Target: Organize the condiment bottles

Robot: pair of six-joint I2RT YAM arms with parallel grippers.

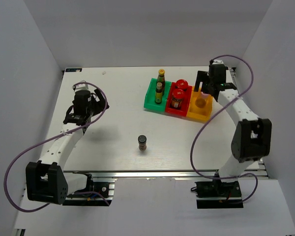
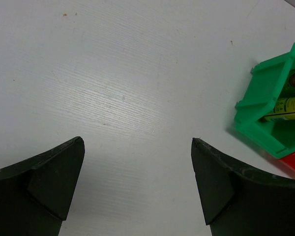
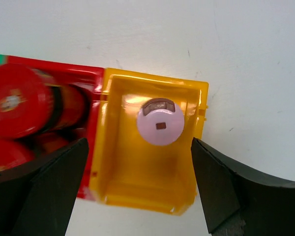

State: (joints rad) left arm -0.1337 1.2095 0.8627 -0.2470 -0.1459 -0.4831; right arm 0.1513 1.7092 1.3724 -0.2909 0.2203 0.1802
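Right gripper (image 3: pixel 138 140) hangs jaws wide over the small pink-lidded jar (image 3: pixel 160 123) in the yellow plastic bin (image 3: pixel 152 81) — left gripper (image 2: pixel 137 139), equally wide, over the white worktop (image 2: pixel 137 73).

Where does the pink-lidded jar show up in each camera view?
Top external: the pink-lidded jar sits right of center, in the yellow bin.
Left wrist: not in it.
Right wrist: the jar is at center, inside the same bin.
Shared landmark: the red bin, next to the yellow bin, shows in all three views.
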